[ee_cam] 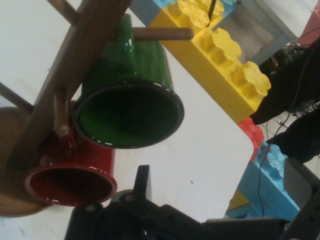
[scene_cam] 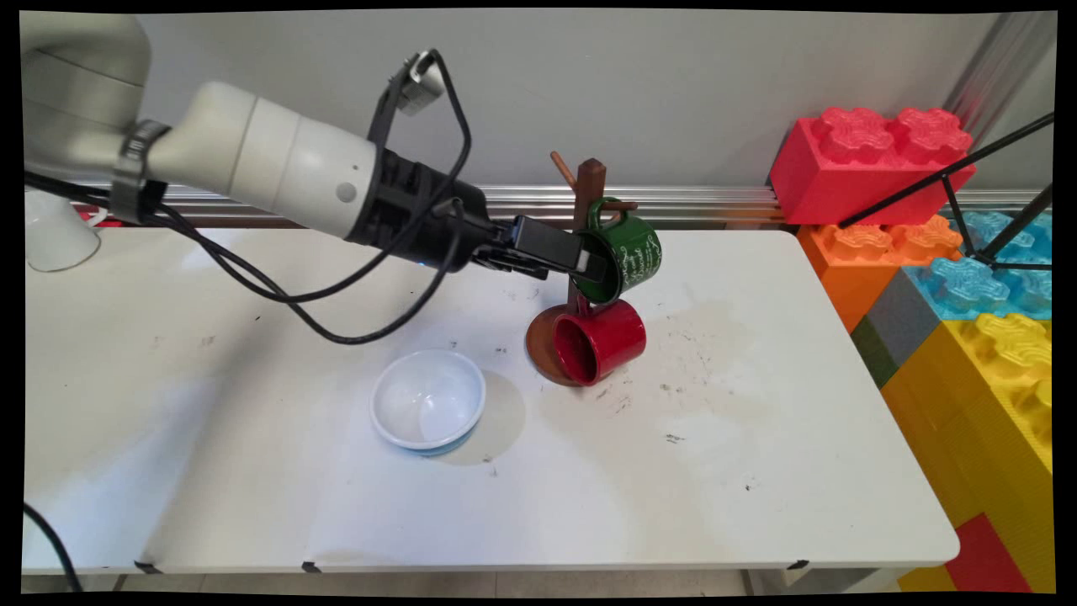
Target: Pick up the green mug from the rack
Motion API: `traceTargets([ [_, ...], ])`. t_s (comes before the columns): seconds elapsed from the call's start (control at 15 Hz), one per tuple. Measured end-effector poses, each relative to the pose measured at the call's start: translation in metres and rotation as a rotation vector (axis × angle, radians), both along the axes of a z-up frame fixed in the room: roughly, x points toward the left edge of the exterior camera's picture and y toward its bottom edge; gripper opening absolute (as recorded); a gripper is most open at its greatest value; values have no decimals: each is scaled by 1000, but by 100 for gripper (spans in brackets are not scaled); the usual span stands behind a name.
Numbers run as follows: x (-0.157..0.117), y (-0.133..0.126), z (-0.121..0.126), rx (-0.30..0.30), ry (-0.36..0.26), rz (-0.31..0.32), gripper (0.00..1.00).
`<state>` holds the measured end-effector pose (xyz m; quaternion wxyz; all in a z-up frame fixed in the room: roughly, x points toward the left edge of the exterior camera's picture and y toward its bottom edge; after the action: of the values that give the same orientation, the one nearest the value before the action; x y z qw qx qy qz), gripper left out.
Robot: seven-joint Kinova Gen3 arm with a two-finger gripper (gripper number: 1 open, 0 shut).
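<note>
Main view, gripper (scene_cam: 591, 268) at green mug (scene_cam: 633, 252) rim on mug tree (scene_cam: 586, 220) near table's (scene_cam: 757, 471) far edge, jaw state unclear, red mug (scene_cam: 599, 341) below.

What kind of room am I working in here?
Probably a robotics lab or demo space: a bare white table, giant toy building blocks stacked beside it, and a mug tree set up as a prop.

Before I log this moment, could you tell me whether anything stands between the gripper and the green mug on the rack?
Nothing visible does: the gripper is right at the open mouth of the green mug hanging on the wooden rack.
</note>
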<state>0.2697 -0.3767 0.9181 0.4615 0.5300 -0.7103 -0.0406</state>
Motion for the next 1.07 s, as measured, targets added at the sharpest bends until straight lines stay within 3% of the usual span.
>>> traceTargets([
  [0.53,-13,-11,-22,57,48,36,100],
  [1.07,-19,-23,-32,76,73,84,100],
])
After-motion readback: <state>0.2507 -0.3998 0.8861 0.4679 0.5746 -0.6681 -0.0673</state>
